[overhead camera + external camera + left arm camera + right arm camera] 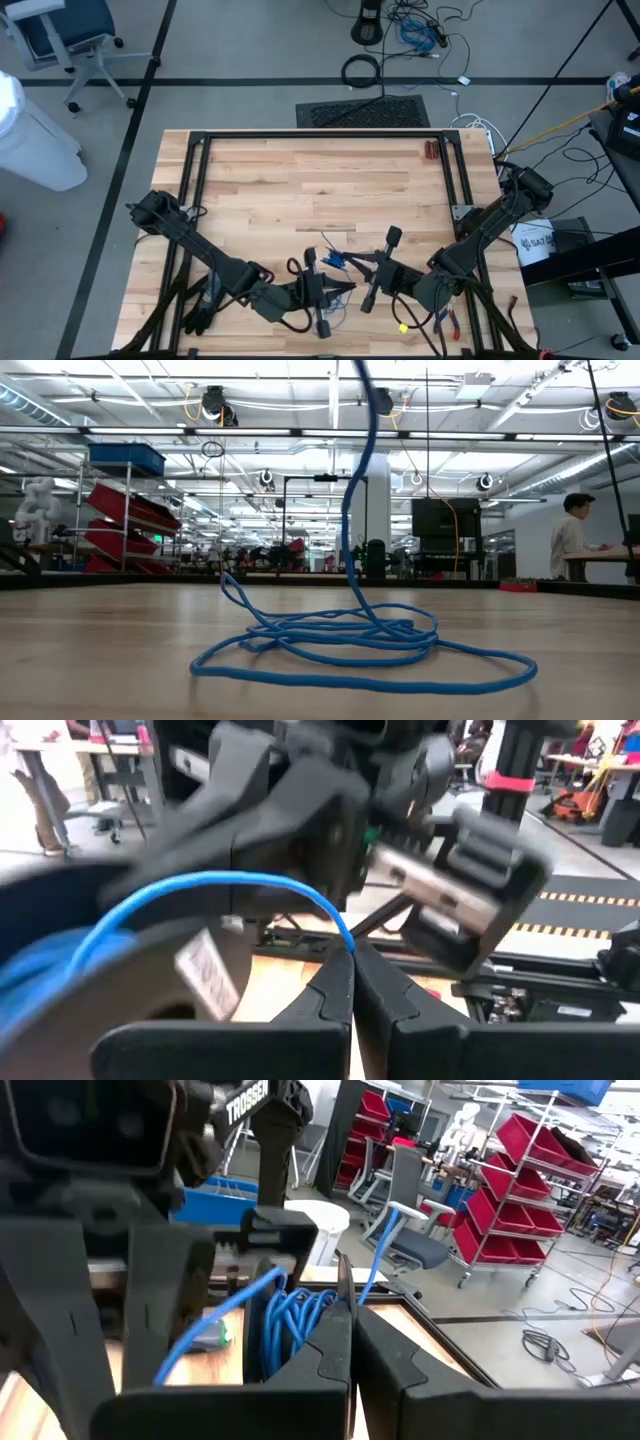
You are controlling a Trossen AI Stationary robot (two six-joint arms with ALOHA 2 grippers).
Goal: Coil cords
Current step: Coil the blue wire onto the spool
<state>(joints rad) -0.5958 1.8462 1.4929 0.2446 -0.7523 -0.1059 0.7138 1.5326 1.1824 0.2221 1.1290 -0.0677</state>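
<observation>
The cord is one thin blue wire. In the low view most of it lies in loose loops on the table, and one strand rises out of the top of the picture. From above it shows as a small blue bunch near the table's near edge, between my two grippers. My left gripper and my right gripper face each other there, both level and shut on the cord. Several blue turns hang bunched just beyond my right fingers, by my left gripper. My left gripper pinches a single strand of the cord between its two fingers, which lie level and point toward the table's right. From the pinch the strand arcs up and away in a slack bow, clear of the table. My right gripper pinches the cord between its two fingers, level, coming from the table's right. One strand runs on upward past the fingers. Another strand slants down on the other side.
Black frame rails run along the table's far, left and right sides. Red-handled pliers and a small yellow item lie near the near right corner. A dark red object sits at the far right. Bare wood spreads behind the grippers.
</observation>
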